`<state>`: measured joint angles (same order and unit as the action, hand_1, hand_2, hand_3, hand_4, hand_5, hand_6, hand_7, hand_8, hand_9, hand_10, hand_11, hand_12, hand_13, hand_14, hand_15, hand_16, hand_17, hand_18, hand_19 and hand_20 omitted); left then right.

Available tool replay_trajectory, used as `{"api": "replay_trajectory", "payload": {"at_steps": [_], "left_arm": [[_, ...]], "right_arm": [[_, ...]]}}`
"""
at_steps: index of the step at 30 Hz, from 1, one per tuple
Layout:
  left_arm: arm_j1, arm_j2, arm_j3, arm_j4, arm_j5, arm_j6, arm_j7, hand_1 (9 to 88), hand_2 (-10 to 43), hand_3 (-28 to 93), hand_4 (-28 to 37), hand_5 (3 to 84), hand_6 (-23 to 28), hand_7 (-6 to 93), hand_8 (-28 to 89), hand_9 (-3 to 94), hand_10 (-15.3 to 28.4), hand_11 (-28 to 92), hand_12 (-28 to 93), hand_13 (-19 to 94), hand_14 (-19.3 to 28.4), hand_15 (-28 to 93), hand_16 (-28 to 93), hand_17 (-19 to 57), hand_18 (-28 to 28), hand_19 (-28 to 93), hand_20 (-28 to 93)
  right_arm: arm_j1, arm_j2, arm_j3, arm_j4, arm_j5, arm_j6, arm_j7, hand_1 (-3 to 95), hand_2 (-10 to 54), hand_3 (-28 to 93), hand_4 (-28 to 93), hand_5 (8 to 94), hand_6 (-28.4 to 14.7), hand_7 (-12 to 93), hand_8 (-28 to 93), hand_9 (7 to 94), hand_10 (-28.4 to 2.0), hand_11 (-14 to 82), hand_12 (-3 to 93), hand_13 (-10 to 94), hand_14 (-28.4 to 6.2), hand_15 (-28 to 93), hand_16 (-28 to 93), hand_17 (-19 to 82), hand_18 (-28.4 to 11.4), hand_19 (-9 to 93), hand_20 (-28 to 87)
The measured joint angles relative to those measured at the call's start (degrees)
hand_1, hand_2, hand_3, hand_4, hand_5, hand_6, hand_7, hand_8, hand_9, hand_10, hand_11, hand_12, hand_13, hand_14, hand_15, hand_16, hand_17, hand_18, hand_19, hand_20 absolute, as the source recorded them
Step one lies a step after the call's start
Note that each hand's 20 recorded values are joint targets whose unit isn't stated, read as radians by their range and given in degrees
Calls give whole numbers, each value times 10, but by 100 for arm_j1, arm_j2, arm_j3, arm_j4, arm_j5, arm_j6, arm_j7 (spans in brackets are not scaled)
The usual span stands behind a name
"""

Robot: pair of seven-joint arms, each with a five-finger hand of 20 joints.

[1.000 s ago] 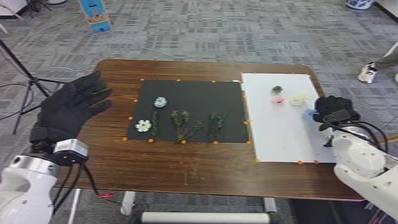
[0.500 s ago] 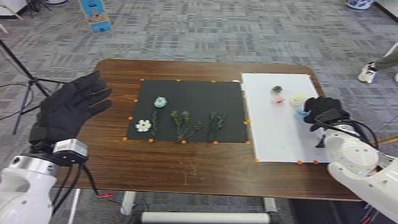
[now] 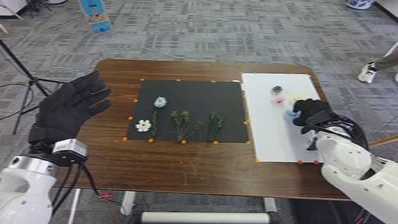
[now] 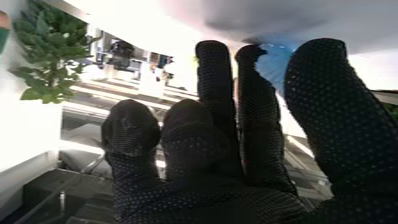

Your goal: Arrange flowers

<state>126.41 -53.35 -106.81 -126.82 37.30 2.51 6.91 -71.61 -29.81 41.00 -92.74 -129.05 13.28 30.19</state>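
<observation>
Head view: right hand (image 3: 313,108) over sheet's edge (image 3: 302,156)

Left arm (image 3: 25,182): white, in from bottom left of head view, aimed up. Left robot hand (image 3: 64,112) raised, open, black-gloved fingers loosely extended and slanting up to the right. Right arm (image 3: 355,167): in from bottom right, angled up and inward, black cables at the wrist. Right robot hand (image 3: 311,108) out ahead of it. Right wrist view: fingers (image 4: 213,75) upright, some lower than others, thumb (image 4: 320,75) near the fingertips in a light pinch.
</observation>
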Motion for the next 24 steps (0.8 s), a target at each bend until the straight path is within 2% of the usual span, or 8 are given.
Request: {"api": "replay_trajectory", "payload": {"at_steps": [20, 24], "left_arm": [[-1, 36, 14, 3, -6, 0, 7, 234, -26, 714, -283, 333, 35, 204, -97, 320, 134, 251, 175, 261, 152, 316, -2, -83, 231, 472, 96], [-3, 39, 19, 3, -6, 0, 7, 235, -25, 712, -283, 333, 35, 204, -97, 320, 134, 252, 175, 261, 152, 316, -2, -83, 231, 472, 96]], "right_arm": [[-361, -25, 208, -418, -82, 121, -55, 351, -95, 824, -283, 456, 0, 307, -137, 484, -104, 272, 233, 645, -54, 883, 345, 359, -201, 932, 581], [-382, -27, 209, -439, -93, 184, -90, 364, -95, 817, -283, 475, 17, 341, -141, 513, -98, 317, 248, 648, -52, 883, 337, 360, -198, 932, 577]]}}
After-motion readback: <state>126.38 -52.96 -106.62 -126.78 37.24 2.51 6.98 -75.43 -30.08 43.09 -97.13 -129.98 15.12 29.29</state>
